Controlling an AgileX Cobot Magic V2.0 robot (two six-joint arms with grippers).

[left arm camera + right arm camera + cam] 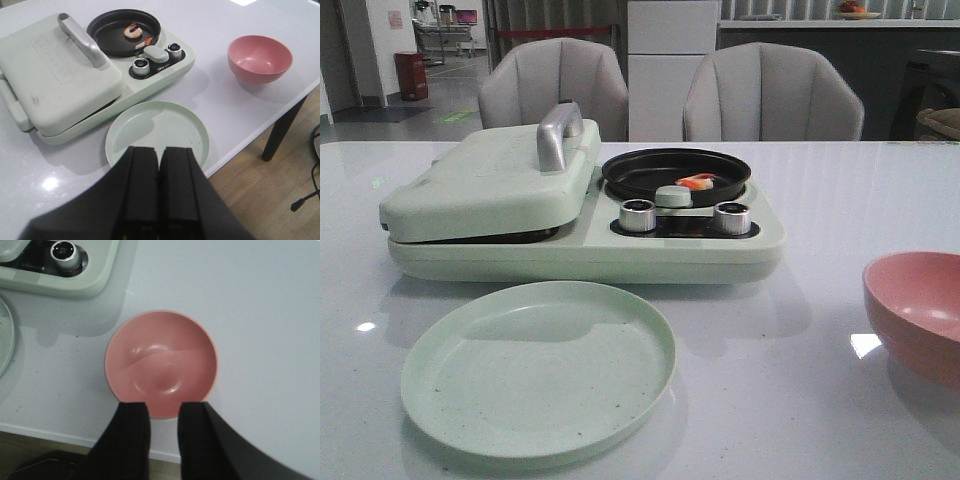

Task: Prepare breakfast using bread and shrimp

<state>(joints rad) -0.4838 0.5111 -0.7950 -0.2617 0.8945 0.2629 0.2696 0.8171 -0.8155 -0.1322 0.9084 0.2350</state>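
Two small curled orange-and-white shrimps lie in the round black pan [676,174] of the pale green breakfast machine [582,240], so we judge that part of the cooking under way. We see no bread in any view; the machine's flat hinged lid with the silver handle [559,135] sits nearly shut over the griddle side, and whether slices lie under it we cannot tell.

Our left gripper [159,165] hovers above the near edge of the empty pale green round plate [157,131] with its black fingers pressed together, gripping nothing. Our right gripper [162,417] hangs over the near rim of the empty pink bowl [161,361], fingers parted with a gap between them, also empty-handed.

We judge the step in hand to be the wait before plating. The next move likely calls for the left arm to reach the silver handle and lift the lid, or for one gripper to spread and pinch a shrimp out of the pan, a delicate grasp on so small a piece.
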